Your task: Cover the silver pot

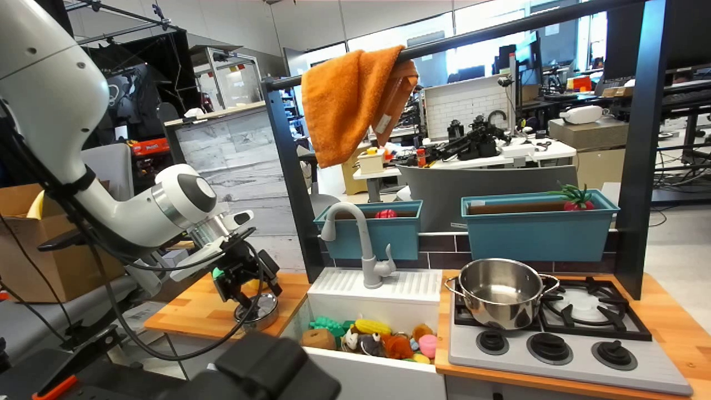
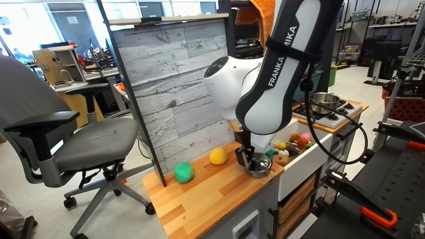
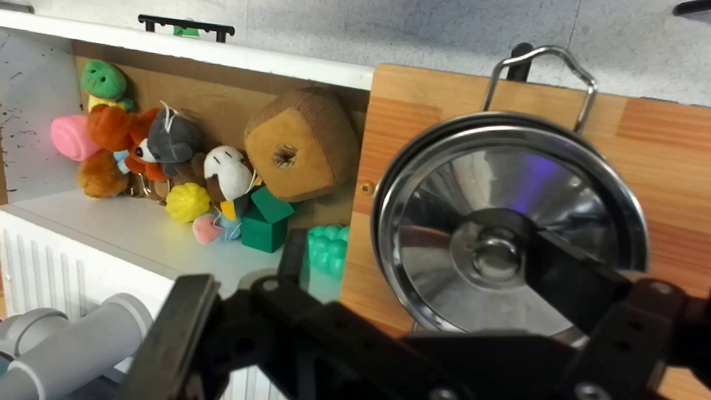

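Two silver pots (image 1: 501, 314), one lid (image 3: 496, 260), two teal bins (image 1: 536, 239), three black stove knobs (image 1: 549, 346).

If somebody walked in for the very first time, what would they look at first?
Probably the bright orange towel hanging from the black rail, high above the sink. Then the big white robot arm, bent over the wooden counter, and the pile of colourful toys in the sink.

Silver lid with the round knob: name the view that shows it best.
The wrist view. It looks down on the lid, showing its knob and much of its round outline, though the claw hides part. Both exterior views show the lid smaller and at a slant, partly behind the claw.
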Action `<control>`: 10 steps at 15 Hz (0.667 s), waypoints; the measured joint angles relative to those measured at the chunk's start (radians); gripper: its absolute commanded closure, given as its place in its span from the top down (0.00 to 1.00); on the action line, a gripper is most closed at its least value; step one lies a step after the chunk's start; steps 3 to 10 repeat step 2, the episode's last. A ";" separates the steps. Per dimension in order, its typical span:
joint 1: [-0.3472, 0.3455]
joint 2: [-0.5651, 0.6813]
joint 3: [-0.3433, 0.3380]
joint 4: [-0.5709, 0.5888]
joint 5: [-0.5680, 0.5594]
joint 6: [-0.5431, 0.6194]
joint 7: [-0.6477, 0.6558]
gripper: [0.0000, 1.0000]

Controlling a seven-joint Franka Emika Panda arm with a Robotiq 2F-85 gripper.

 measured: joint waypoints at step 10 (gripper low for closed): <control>0.003 -0.006 0.000 -0.004 0.000 -0.003 0.007 1.00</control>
